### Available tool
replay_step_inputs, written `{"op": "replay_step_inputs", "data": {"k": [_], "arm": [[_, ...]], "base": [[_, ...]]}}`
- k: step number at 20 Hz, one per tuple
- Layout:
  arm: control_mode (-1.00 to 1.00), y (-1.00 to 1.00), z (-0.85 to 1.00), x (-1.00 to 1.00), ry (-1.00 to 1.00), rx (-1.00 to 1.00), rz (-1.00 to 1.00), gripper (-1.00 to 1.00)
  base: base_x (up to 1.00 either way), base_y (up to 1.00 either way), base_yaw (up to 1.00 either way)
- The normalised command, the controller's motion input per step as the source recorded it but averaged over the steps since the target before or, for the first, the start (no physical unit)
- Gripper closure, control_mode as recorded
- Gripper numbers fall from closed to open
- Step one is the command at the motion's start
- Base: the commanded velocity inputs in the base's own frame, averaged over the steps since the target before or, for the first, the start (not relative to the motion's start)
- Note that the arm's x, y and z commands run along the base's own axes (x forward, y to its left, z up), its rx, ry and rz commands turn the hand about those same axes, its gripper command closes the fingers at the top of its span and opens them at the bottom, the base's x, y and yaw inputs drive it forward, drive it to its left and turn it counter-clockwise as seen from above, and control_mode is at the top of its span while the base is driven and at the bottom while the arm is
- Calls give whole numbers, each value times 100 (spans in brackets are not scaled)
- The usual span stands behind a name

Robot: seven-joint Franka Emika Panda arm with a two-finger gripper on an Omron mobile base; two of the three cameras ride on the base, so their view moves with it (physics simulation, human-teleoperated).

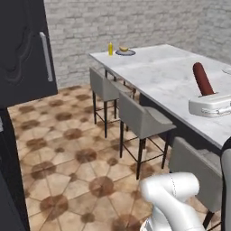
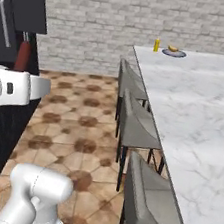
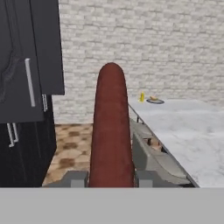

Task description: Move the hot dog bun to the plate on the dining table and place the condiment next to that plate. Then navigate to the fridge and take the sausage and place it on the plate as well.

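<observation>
Sausage in hand, beside the dining table

The gripper is clamped on the upright sausage; the hot dog bun sits on the far plate (condiment alongside) on the dining table.

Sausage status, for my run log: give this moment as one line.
gripper: shut on sausage | bun: on plate | condiment: beside plate | dining table: far end holds them

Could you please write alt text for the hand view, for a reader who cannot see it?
A dark red-brown sausage stands upright between the gripper fingers, which are shut on it. Far behind, a long white marble dining table carries a small yellow condiment bottle beside a blue-grey plate holding a golden-tan bun; black cabinets stand left.
</observation>
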Motion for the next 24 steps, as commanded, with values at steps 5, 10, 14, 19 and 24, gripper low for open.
{"op": "replay_step_inputs", "data": {"k": [5, 10, 14, 19, 24], "arm": [[100, 0, 0, 0, 0, 0, 0, 100], [100, 0, 0, 0, 0, 0, 0, 100], [100, 0, 0, 0, 0, 0, 0, 100], [100, 0, 0, 0, 0, 0, 0, 100], [100, 0, 0, 0, 0, 0, 0, 100]], "base": [[100, -28, 1], [100, 0, 0], [100, 17, -1], [100, 11, 0], [100, 12, 0]]}}
